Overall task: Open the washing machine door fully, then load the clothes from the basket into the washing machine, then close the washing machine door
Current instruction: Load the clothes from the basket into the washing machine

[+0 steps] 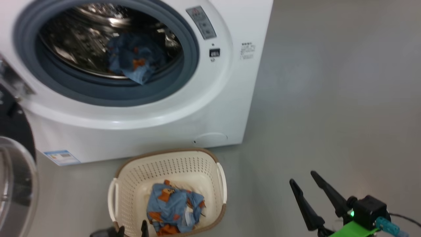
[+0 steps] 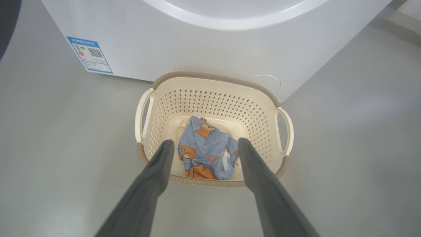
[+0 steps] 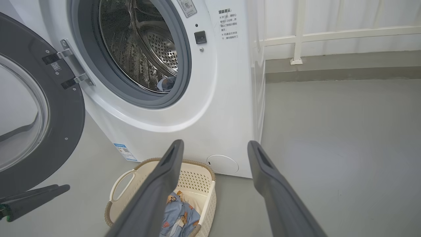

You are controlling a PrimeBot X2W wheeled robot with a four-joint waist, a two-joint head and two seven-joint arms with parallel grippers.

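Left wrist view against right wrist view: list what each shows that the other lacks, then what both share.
Left wrist, not right wrist: both white handles of the basket. Right wrist, not left wrist: the steel drum, one garment lying in it, and the right gripper, open. Both: the basket, the clothes in it, the washing machine and the open left gripper.

My matt dark fingers (image 2: 154, 177), glossy white washing machine (image 1: 230, 98), shiny steel drum (image 1: 72, 39), dull rubber gasket (image 1: 98, 95), cream plastic basket (image 1: 184, 168), soft cloth clothes (image 1: 171, 204).

Cream perforated basket (image 2: 210, 102), blue orange-printed clothes (image 2: 205, 149), white washing machine (image 1: 210, 108).
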